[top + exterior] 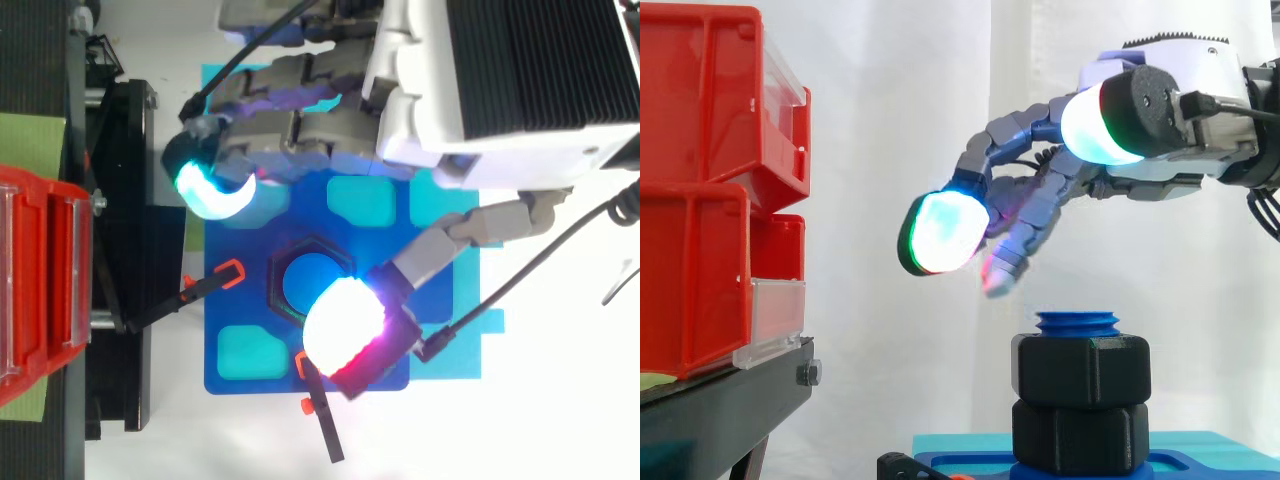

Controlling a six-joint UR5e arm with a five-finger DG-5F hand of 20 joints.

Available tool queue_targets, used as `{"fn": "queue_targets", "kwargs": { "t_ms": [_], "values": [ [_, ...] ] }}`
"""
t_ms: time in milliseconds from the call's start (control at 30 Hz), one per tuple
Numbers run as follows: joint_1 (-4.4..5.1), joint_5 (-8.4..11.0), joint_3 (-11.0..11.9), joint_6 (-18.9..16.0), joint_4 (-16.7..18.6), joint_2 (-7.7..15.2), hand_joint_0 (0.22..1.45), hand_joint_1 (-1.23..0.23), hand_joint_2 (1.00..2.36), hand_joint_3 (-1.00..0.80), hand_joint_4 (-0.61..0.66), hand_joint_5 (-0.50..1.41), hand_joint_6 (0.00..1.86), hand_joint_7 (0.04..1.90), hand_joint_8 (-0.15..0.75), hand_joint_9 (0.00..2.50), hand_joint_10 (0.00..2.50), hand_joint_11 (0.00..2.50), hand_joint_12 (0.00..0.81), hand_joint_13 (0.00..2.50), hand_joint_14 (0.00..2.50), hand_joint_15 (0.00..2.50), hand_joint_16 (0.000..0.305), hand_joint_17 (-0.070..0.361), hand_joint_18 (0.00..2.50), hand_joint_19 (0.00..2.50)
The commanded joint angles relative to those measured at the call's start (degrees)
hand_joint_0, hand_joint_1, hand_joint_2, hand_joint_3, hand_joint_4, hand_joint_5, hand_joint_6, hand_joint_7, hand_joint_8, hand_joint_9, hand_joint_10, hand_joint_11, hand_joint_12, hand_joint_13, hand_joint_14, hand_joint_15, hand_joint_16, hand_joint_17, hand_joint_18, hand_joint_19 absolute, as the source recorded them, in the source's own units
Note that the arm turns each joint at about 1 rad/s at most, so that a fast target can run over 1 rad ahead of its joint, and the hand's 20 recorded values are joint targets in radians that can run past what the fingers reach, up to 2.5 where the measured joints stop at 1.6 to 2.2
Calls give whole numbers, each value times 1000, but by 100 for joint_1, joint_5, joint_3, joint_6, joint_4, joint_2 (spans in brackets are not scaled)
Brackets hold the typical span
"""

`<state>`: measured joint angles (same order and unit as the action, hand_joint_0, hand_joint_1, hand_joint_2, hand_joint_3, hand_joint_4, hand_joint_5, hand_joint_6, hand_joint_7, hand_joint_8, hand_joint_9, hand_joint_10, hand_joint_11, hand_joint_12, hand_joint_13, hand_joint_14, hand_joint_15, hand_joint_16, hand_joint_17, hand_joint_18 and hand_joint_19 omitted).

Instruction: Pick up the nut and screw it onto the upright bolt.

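Hovering loosely spread and empty, the hand (1035, 200) has the black nut (1082, 370), on the blue bolt (1077, 322), just below it.

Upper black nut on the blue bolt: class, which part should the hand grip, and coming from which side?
Probably its flat side faces, from above: the upper nut sits on the upright bolt with a lower nut beneath, so only its hexagonal sides are free. The open hand hovers above.
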<state>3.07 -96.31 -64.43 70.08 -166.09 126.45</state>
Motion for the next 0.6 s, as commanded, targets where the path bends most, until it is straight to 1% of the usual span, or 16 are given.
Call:
{"fn": "queue_targets", "kwargs": {
  "t_ms": [0,33,133,167,267,300,333,400,567],
  "values": [
    [80,51,0,5,-3,2,436,-345,1000,-500,160,-124,501,629,222,724,0,0,323,240,0,0,42,94,0,0],
    [106,78,0,5,-11,2,429,-340,1000,-500,151,-130,501,615,218,659,0,0,333,168,0,0,43,97,0,0],
    [168,174,-44,5,-20,2,423,-334,1000,-500,137,-146,501,591,211,513,0,0,334,57,0,0,45,101,0,0],
    [194,218,-88,5,-20,11,422,-334,1000,-500,133,-147,501,589,211,509,0,0,334,56,0,0,45,101,0,0],
    [282,297,-281,-3,6,2,420,-338,1000,-500,116,-169,501,568,201,326,0,0,322,22,0,0,45,100,0,0],
    [299,324,-316,-3,24,2,419,-323,1000,-500,109,-179,501,565,186,238,0,0,321,0,0,0,45,100,0,0],
    [317,359,-334,-3,41,2,418,-324,1000,-500,105,-185,501,562,182,200,0,0,322,0,0,0,44,99,0,0],
    [343,403,-342,-3,68,2,417,-324,1000,-500,102,-189,501,561,183,179,0,0,322,0,0,0,44,99,0,0],
    [387,412,-342,-3,50,2,416,-342,1000,-500,112,-187,501,555,189,206,0,0,322,26,0,0,44,99,0,0]
  ]
}}
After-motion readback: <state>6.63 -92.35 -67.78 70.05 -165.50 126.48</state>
